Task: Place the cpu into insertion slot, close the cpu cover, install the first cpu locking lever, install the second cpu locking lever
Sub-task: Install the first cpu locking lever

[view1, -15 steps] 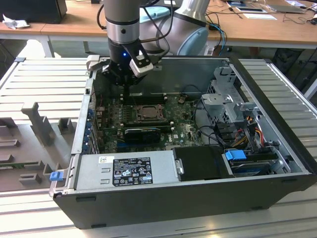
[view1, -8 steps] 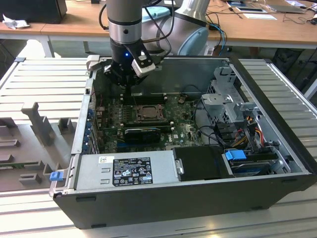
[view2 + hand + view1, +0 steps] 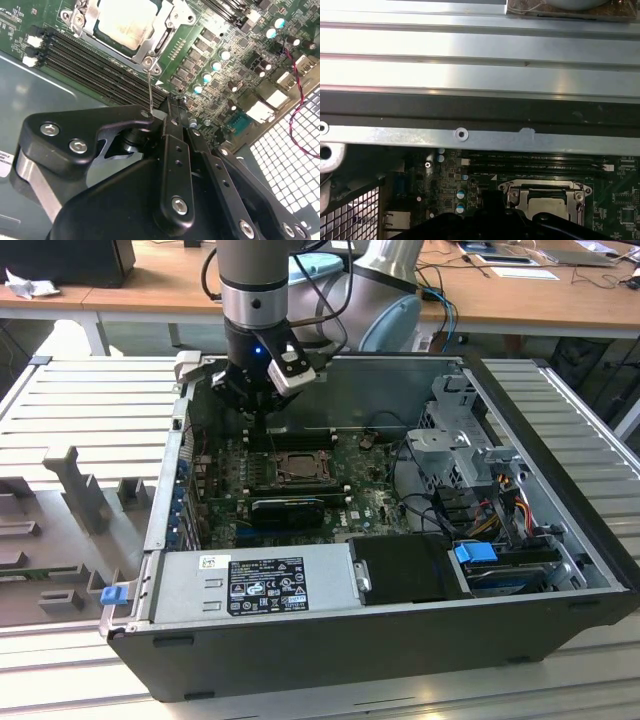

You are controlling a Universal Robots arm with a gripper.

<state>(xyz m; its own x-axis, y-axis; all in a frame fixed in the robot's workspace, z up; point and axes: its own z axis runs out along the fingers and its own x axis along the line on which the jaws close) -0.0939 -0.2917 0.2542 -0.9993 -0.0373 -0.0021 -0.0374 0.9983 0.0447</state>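
The cpu (image 3: 125, 22) lies flat in the insertion slot (image 3: 296, 466), pale metal face up. The cpu cover (image 3: 150, 47) is down over it, its frame lapping the chip's edges on every side I can see. In the first wrist view the chip sits square to the frame, so I judge that placing and covering are done and the work has reached the locking levers.

A thin locking lever (image 3: 150, 87) runs from the near corner of the cover, across the memory slots (image 3: 90, 60), to the gripper (image 3: 169, 107). Its long axis lies roughly square to those slots, with the free end pointing away from the socket and meeting the side of one finger. The fingers look drawn together at their tips with no gap that I can make out. From this angle I can't say for certain whether the rod's tip is pinched between them or only pressed by the finger's flank.

To do this step well, I would keep the contact close to the rod's free end. I would follow the arc about its pivot instead of driving straight down, because so slim a rod will bend or spring off sideways. I would also watch the white slot latches (image 3: 34, 42) beside the path.

In the exterior view the gripper hangs low inside the open computer case (image 3: 400, 640), over the green board (image 3: 30, 15). It is beside the socket, on the side toward the case's far wall.
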